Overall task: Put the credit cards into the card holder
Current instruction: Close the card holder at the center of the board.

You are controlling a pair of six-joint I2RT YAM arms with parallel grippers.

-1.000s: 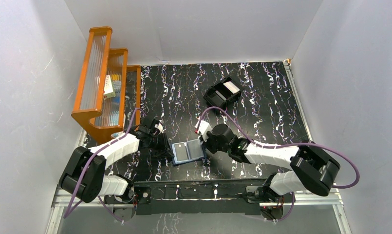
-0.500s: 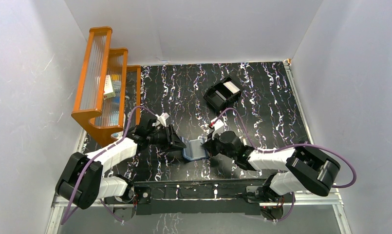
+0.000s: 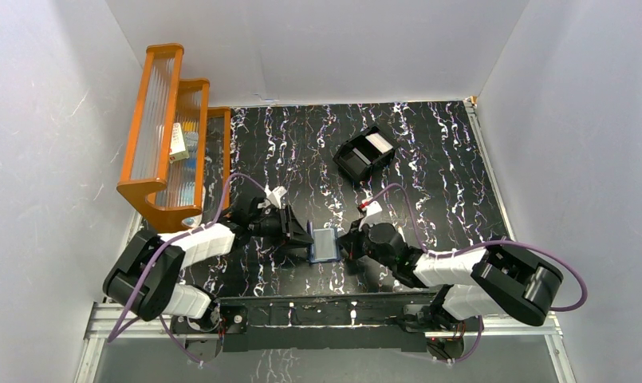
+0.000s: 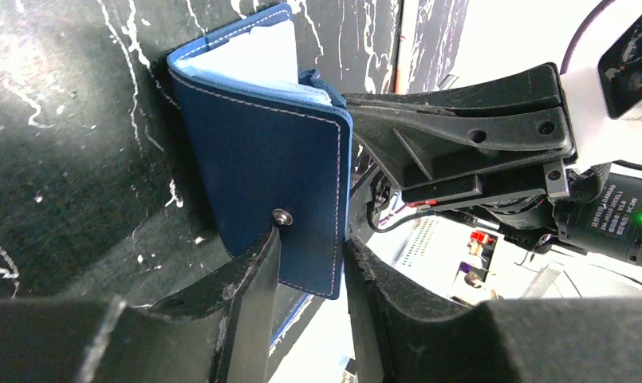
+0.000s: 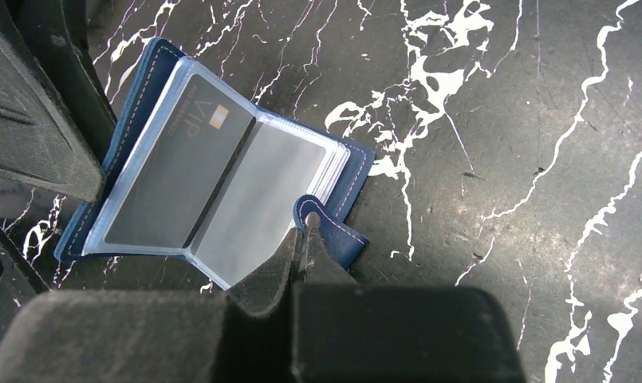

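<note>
Navy card holder (image 3: 324, 245) stood half-open on marbled black table (image 3: 429, 175), flanked by both grippers. Snap tab (image 5: 311, 214) pinched by right gripper (image 5: 301, 239), fingers together on it. Outer cover's edge taken between fingers of left gripper (image 4: 312, 239); whether clamped cannot be told. Dark VIP card (image 5: 178, 171) seated in clear sleeve (image 5: 261, 199)

We see the wallet (image 4: 261, 152) as matt stitched leather; its sleeves (image 5: 254, 191) glossy clear plastic; the table (image 5: 501, 120) smooth, marbled.
</note>
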